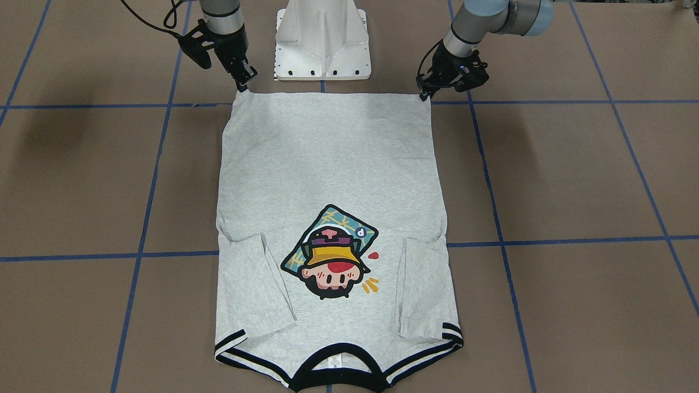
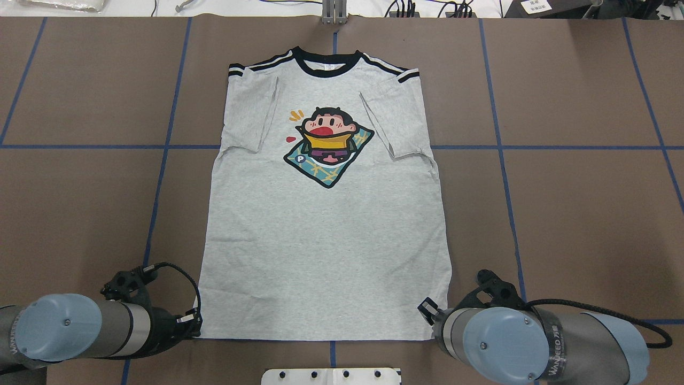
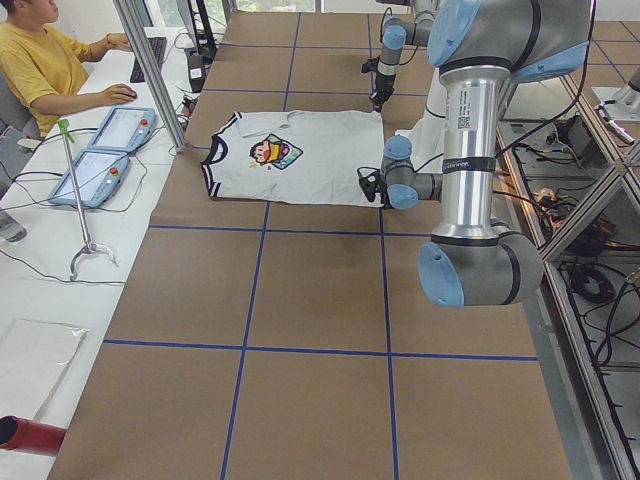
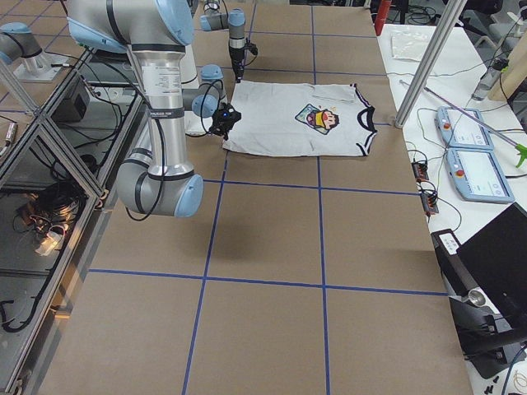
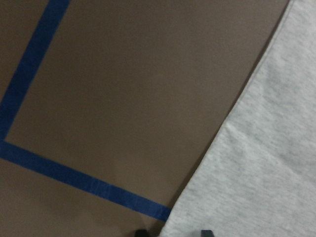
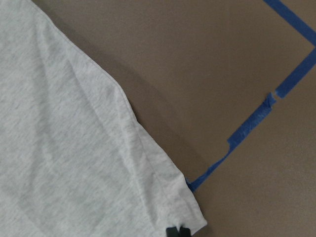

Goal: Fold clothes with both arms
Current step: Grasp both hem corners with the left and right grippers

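The light grey T-shirt [image 2: 323, 224] lies flat and face up, with both sleeves folded in over the front and its black collar [image 2: 326, 67] at the far side. It also shows in the front-facing view [image 1: 330, 164]. My left gripper [image 2: 193, 327] is at the near left hem corner. In the left wrist view its fingertips [image 5: 206, 232] stand apart, with the shirt corner [image 5: 247, 187] between them. My right gripper [image 2: 427, 311] is at the near right hem corner. In the right wrist view its fingertips [image 6: 171, 231] are close together on the hem [image 6: 187, 217].
The brown table [image 2: 577, 214] carries a grid of blue tape lines [image 2: 160, 182]. The white pedestal base [image 1: 322, 41] stands just behind the hem between the arms. A seated operator [image 3: 40, 70] and teach pendants [image 3: 100, 150] are at the far side of the table.
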